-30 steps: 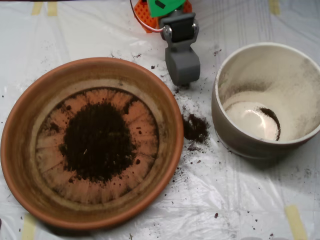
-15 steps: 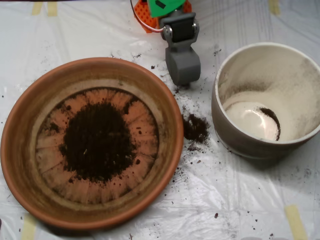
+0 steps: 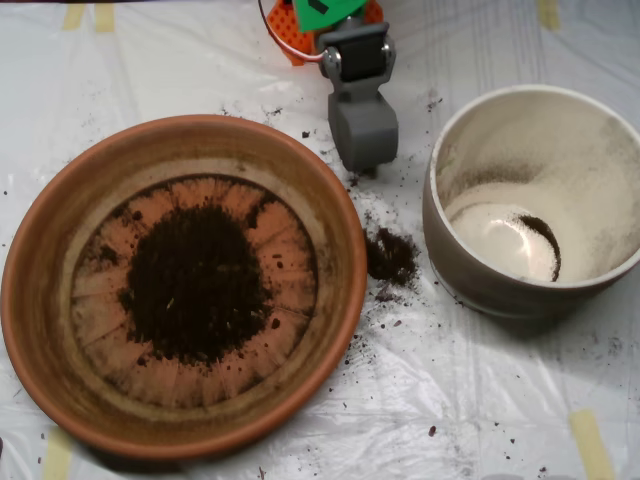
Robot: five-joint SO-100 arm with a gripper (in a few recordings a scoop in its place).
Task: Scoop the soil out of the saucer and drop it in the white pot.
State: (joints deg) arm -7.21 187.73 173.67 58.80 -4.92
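Observation:
A dark mound of soil (image 3: 196, 284) lies in the middle of the wide terracotta saucer (image 3: 45, 240) at the left. The white pot (image 3: 452, 255) stands at the right, with a thin streak of soil on its dusty floor. My grey scoop (image 3: 364, 162) hangs at the top centre, between the saucer's far rim and the pot, its two shells closed together and pointing down toward the table. A small spilled clump of soil (image 3: 390, 256) lies on the sheet below the scoop, between saucer and pot.
White plastic sheeting (image 3: 480, 400) covers the table, dotted with soil specks around the saucer and pot. The arm's orange and green base parts (image 3: 310, 20) sit at the top edge. Strips of beige tape (image 3: 590, 440) mark the sheet's corners.
The scoop is still in the same place; the soil, the saucer and the pot stay as they were.

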